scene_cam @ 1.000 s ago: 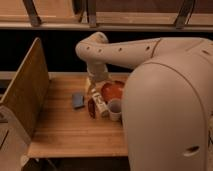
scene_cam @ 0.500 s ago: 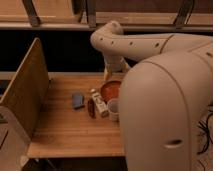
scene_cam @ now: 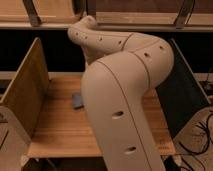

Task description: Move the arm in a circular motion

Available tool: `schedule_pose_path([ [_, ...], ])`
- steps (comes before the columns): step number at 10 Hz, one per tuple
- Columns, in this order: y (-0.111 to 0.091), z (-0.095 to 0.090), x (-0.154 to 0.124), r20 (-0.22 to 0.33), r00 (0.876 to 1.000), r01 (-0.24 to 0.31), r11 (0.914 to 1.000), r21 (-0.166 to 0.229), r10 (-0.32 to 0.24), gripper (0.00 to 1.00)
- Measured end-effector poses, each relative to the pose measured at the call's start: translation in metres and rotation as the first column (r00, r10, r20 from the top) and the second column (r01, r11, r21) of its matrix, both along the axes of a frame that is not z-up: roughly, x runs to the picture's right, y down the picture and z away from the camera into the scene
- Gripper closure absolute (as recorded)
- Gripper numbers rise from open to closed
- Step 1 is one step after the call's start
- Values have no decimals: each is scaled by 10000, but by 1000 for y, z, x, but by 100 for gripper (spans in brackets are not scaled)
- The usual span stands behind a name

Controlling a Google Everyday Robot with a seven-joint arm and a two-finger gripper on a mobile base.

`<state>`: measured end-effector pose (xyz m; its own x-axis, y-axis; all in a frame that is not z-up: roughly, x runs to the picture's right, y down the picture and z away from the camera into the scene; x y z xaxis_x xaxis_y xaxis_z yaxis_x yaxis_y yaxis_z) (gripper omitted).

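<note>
gripper not visible in the camera view, so can't tell if its fingers are wide, narrow or holding anything. can't tell where it sits either; only the big links of the arm show.

arm (scene_cam: pixel 125 100) fills most of the view. cream-beige, smooth, rounded tubular segments, small dark oval holes along them. thickest link rises from the bottom edge of the view, centre, and stands in front of the middle and right part of the table. it bends at a fat elbow in the upper right, above the table's far right corner. from there a slimmer link runs left and slightly up, ending in a rounded knob above the far edge of the table, left of centre. what comes past the knob is not visible.

table (scene_cam: pixel 55 125): light wood slats, near edge and near left corner visible, right half mostly covered by the arm. upright wooden panel (scene_cam: pixel 22 97) stands along the left edge. dark panel (scene_cam: pixel 182 95) stands along the right edge, partly behind the elbow.

small grey-blue object (scene_cam: pixel 78 101) lies flat on the table, about mid-depth, just beside the left flank of the thick link; can't tell if they touch, can't tell what it is.

wooden rail (scene_cam: pixel 45 24) runs behind the far edge. loose cables (scene_cam: pixel 200 135) off the near right corner.
</note>
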<state>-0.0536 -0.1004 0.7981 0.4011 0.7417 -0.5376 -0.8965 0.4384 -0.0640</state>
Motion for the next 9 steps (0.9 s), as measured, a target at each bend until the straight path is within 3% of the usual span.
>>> schedule_pose_path([
  [2, 20, -9, -65, 1539, 9874, 447, 9981, -419, -378, 20],
  [3, 34, -23, -95, 2348, 9702, 759, 9953, -600, -598, 20],
  [5, 60, -50, -119, 3284, 9413, 1108, 9905, -819, -782, 20],
  [6, 70, -61, -119, 3468, 9347, 1134, 9901, -825, -781, 20],
  [8, 79, -76, -86, 2986, 9535, 673, 9944, -811, -402, 20],
  [9, 77, -80, -50, 2324, 9726, 108, 9982, -598, 34, 20],
])
